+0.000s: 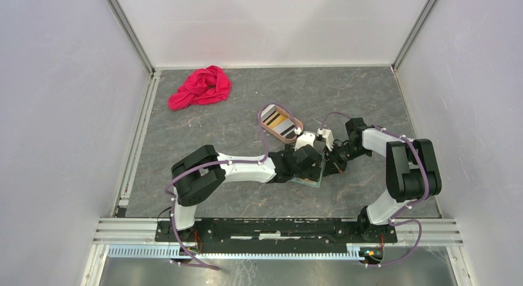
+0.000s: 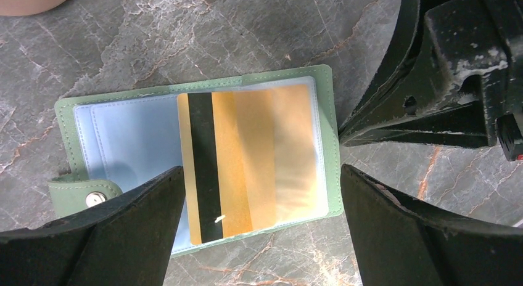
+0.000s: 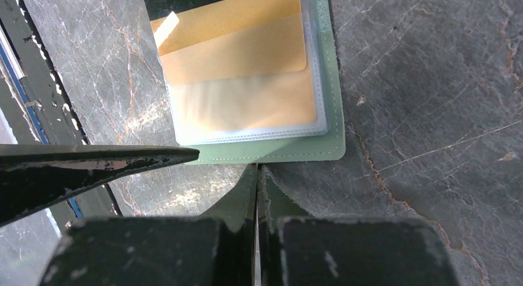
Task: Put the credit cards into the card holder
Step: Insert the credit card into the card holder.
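Top view: table [image 1: 370, 101]; red cloth [image 1: 200, 87] at far left; oval tray [image 1: 296, 122] holding cards [image 1: 277, 119]; both arms meeting over the card holder [image 1: 306, 181] at the centre.

Left wrist view: holder open flat, orange striped card [image 2: 247, 163] partly inside its right pocket; left gripper [image 2: 262, 175] spread wide, straddling the holder.

Right wrist view: right gripper [image 3: 256, 175] with its fingers pressed together, tips at the holder's edge.

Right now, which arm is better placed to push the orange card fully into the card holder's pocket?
Left: the left tool, open, straddles the orange card; the right tool sits shut at the edge of the card holder.
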